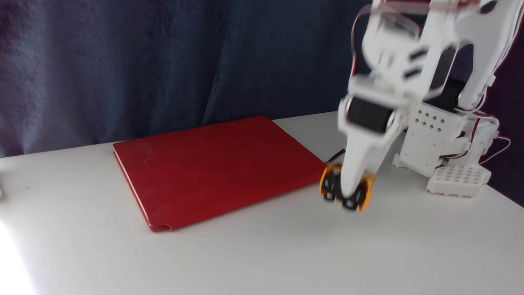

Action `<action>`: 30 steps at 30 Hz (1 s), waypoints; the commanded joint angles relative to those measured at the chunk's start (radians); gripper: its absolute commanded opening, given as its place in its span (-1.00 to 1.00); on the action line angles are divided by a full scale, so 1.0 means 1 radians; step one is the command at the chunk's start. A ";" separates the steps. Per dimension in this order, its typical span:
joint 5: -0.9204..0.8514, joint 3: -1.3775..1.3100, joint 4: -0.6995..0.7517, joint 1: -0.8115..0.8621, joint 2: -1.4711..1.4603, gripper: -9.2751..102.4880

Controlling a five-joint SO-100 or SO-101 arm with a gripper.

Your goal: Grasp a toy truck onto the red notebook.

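White tabletop (245,254), matte; dark blue curtain (143,61) behind it. Tool (348,192) is clamped on the toy truck (346,189), tipped with wheels facing the camera, at the tabletop or just above it. Red notebook (213,168) lies flat just left of the tool; embossed cover lettering unreadable. Arm motion-blurred.

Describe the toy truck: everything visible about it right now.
The toy truck is tiny, with an orange-yellow, plastic-looking body, a black underside and black wheels with pale hubs. It is turned so underside and wheels face the camera. The white gripper is shut on it, one finger crossing its middle. It sits just right of the red notebook, not on the cover. Motion blur hides whether it touches the white table.
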 commanded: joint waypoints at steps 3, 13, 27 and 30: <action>-0.015 -0.169 0.150 0.046 0.161 -0.74; -0.259 -0.568 0.232 0.517 -0.135 -0.73; -0.459 -0.236 -0.029 0.692 -0.232 -0.73; -0.476 -0.215 -0.057 0.678 -0.267 -0.72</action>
